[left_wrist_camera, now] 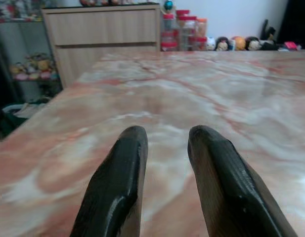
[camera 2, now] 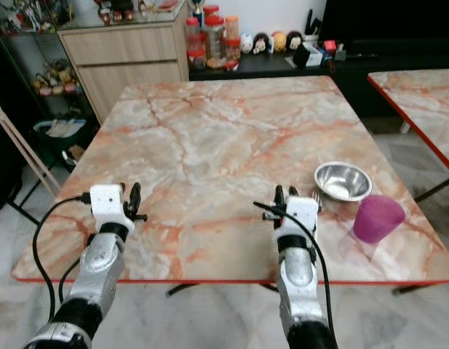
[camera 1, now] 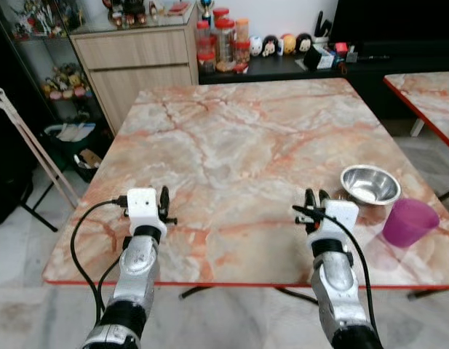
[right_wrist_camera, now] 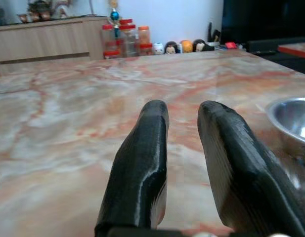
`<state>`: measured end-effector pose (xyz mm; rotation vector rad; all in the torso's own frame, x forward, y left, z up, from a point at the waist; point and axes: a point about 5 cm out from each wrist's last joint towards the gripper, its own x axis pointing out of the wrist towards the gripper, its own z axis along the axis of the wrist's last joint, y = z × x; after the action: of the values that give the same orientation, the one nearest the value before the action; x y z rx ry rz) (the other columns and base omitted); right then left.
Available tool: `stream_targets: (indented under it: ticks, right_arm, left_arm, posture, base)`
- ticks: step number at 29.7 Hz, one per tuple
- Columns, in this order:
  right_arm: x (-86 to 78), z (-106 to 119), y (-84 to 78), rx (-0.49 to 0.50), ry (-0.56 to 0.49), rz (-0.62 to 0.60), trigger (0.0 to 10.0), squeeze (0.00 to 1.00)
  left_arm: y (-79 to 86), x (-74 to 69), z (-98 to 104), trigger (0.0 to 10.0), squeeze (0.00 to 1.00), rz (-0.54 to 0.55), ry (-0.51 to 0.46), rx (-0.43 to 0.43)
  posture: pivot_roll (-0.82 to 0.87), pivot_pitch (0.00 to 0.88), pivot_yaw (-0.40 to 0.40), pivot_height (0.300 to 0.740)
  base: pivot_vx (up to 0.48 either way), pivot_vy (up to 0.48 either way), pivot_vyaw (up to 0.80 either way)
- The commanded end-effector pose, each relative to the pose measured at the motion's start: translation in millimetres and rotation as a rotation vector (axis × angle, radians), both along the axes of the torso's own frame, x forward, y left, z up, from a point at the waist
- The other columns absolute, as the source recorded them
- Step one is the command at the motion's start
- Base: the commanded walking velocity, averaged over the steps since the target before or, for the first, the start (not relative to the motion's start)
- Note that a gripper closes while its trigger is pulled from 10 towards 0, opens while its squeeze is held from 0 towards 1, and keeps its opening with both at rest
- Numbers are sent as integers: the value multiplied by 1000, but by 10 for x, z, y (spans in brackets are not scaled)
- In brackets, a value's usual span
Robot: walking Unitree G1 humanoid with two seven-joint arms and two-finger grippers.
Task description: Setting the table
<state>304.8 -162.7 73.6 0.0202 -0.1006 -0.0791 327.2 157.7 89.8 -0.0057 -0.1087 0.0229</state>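
A marble-patterned table with pink and orange veining and a red edge is seen ahead of the robot. Both arms are held out over its near edge.

Left gripper: positioned above the near left part of the tabletop. In the left wrist view the two black fingers are seen parted by a narrow gap, with nothing between them; only bare tabletop lies beyond.

Right gripper: positioned above the near right part of the tabletop. In the right wrist view its fingers are likewise slightly apart and nothing is held. No contact with any object is observed.

Task items: a steel bowl is located on the table near the right edge, just beyond and to the right of the right gripper, apart from it. Its rim is visible at the edge of the right wrist view. A purple cup stands just beside the bowl, nearer the table's front right corner.

Background: a wooden cabinet is noted behind the table, with red-lidded jars and small figurines on a dark shelf beside it. A second, similar table is partly visible at far right.
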Motion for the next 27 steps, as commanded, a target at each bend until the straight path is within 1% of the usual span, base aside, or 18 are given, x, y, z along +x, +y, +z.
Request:
stream_targets:
  ticks: [1,16,18,21,23,25,27]
  right_arm:
    - [3,-17,26,5,14,11,10000,0]
    - [-28,-53,-12,5,31,-15,10000,0]
    - [-36,-71,-35,25,39,-35,10000,0]
    - [-46,-105,-73,23,62,-67,10000,0]
    - [-68,-136,-135,33,77,-127,10000,0]
    - [-80,-151,-167,44,85,-155,10000,0]
    - [-99,-182,-212,30,117,-191,10000,0]
  left_arm:
    - [-9,6,11,10000,0,-11,-2,-2]
    - [-62,7,-17,10000,0,-44,23,0]
    - [-71,9,-18,10000,0,-51,25,1]
    - [-75,11,-23,10000,0,-57,30,4]
    - [-75,10,-28,10000,0,-62,33,5]
    - [-77,8,-32,10000,0,-66,36,7]
    - [-82,4,-41,10000,0,-71,41,7]
  posture:
    - [-58,0,43,740]
    - [-66,0,50,740]
    - [-67,0,51,740]
    - [-66,0,52,740]
    - [-63,0,54,740]
    - [-65,0,55,740]
    - [-67,0,56,740]
  base:
    - [0,0,0]
    - [0,0,0]
    - [0,0,0]
    - [0,0,0]
    - [0,0,0]
    - [0,0,0]
    - [0,0,0]
